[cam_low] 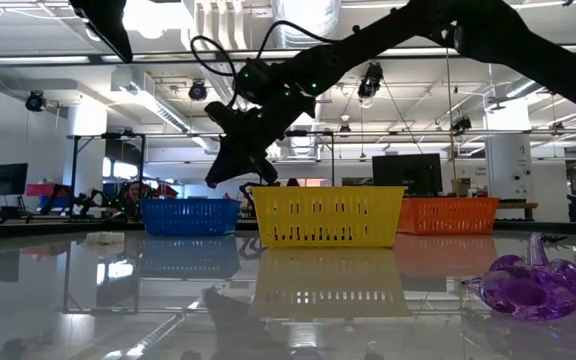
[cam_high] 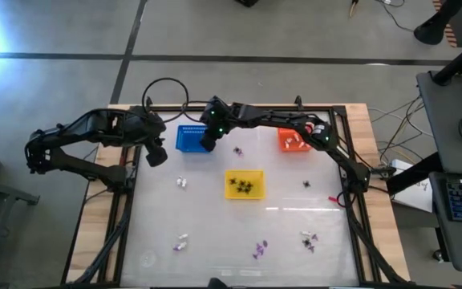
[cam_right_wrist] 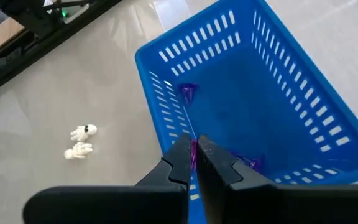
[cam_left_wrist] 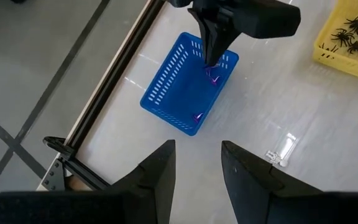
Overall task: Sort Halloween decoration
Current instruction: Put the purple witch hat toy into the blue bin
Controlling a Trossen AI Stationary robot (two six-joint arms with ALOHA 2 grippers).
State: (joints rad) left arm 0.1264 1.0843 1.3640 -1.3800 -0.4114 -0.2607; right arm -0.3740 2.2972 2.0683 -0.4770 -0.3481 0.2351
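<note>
My right gripper [cam_right_wrist: 193, 163] hangs over the blue basket [cam_right_wrist: 272, 93], shut on a small purple trinket [cam_right_wrist: 193, 149] that shows as a sliver between its fingertips. Two purple trinkets [cam_right_wrist: 187, 92] lie inside that basket. In the high view the right gripper [cam_high: 209, 141] reaches across to the basket's right edge [cam_high: 184, 138]. My left gripper [cam_left_wrist: 197, 168] waits open and holds nothing, beside the blue basket [cam_left_wrist: 179, 99], at the table's left [cam_high: 156, 152]. Loose decorations lie on the table: white ones [cam_high: 181, 183], purple ones [cam_high: 259, 250], a black one [cam_high: 305, 185].
A yellow basket [cam_high: 233, 173] with black spiders sits mid-table. An orange basket [cam_high: 282, 135] with white trinkets is at the back right. A pair of white trinkets [cam_right_wrist: 79, 142] lies beside the blue basket. A purple trinket [cam_low: 528, 285] sits near the front edge.
</note>
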